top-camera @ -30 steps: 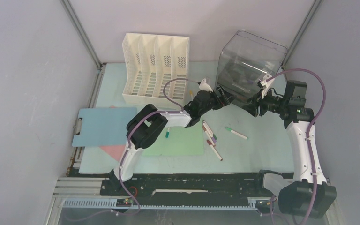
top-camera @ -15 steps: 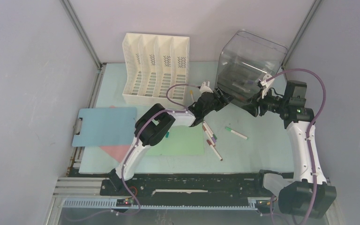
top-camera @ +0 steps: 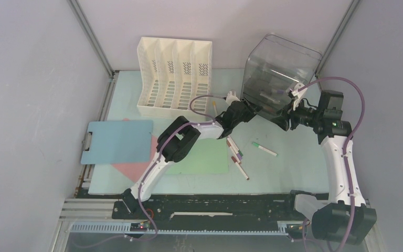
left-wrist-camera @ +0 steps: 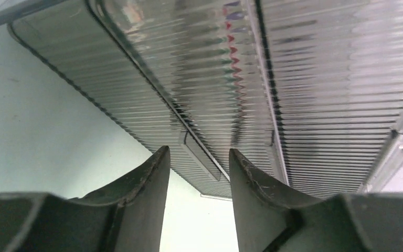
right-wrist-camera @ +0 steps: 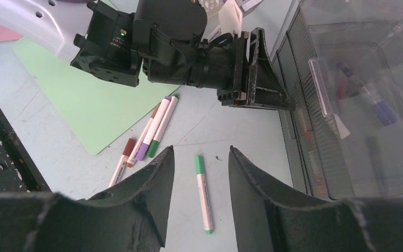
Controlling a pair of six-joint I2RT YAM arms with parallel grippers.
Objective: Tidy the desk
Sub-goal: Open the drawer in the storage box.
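The pale mint desk (top-camera: 294, 168) carries a clear ribbed drawer unit at the back right; a purple marker (right-wrist-camera: 379, 109) lies inside it. My left gripper (top-camera: 247, 111) is at the drawer unit's lower left edge; in the left wrist view its fingers (left-wrist-camera: 149, 176) stand apart with a drawer handle between them, facing the ribbed wall (left-wrist-camera: 315, 94). My right gripper (top-camera: 282, 121) hovers open by the drawer unit's lower right. A green-capped marker (right-wrist-camera: 203, 194) lies on the desk below its jaws. Several more markers (top-camera: 236, 155) lie near the middle.
A white file organizer (top-camera: 174, 76) stands at the back left. A blue clipboard (top-camera: 116, 140) lies at the left over a pink sheet (top-camera: 131, 169), with a green sheet (top-camera: 202, 157) beside them. Grey walls close in the sides and the back.
My left arm has reached a little further right toward the drawer unit, and its jaws have narrowed. The right arm has not moved.
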